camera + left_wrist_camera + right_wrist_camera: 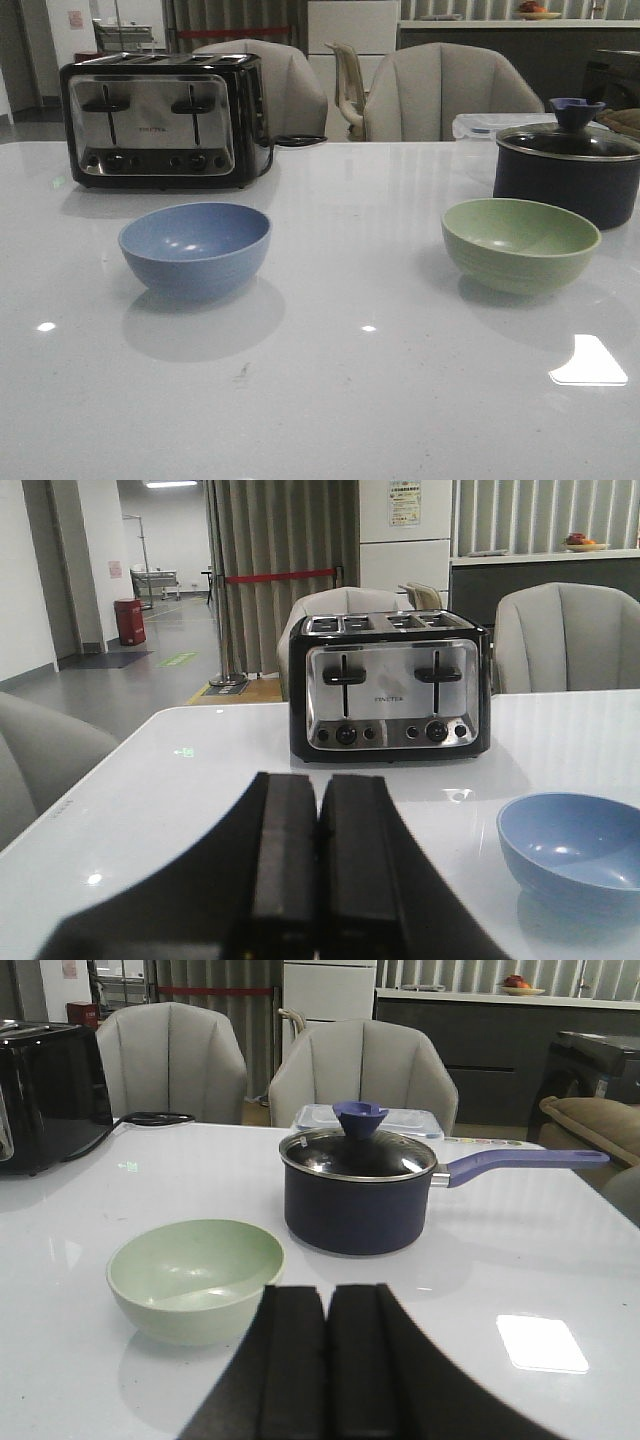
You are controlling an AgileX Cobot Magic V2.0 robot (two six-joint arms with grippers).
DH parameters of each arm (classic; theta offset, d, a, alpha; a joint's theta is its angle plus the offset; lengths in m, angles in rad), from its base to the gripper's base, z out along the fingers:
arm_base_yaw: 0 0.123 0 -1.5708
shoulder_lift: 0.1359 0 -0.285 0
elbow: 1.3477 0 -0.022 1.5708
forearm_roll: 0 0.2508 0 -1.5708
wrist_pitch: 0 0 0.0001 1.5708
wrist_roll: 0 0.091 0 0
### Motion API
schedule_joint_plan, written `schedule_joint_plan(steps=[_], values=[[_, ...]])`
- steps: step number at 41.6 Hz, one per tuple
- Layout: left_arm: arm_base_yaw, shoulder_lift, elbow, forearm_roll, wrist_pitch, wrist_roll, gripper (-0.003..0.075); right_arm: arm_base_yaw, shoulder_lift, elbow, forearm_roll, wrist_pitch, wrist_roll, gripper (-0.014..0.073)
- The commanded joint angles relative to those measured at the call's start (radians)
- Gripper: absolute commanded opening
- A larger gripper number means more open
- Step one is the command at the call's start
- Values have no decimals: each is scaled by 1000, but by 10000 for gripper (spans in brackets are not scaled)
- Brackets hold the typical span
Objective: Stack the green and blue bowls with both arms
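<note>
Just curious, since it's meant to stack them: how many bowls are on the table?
2. The blue bowl sits on the left in front of the toaster; the green bowl sits on the right, just in front of the dark lidded pot. No others show.

A dusty blue bowl point(195, 249) sits upright toward the worktop's left side, well apart from a pale green bowl point(520, 243) upright toward its right edge.

small brand lettering on toaster point(389, 685) front, too blurred to read
</note>
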Motion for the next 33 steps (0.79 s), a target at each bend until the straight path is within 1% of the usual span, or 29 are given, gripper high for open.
schedule_joint_plan(steps=[1, 28, 33], values=[[1, -20, 19, -7, -87, -5, 100, -2, -21, 0, 2, -90, -11, 34], [1, -20, 19, -7, -87, -5, 100, -2, -21, 0, 2, -90, -11, 34], [1, -20, 19, -7, -104, -5, 100, -2, -21, 0, -3, -100, -11, 34]])
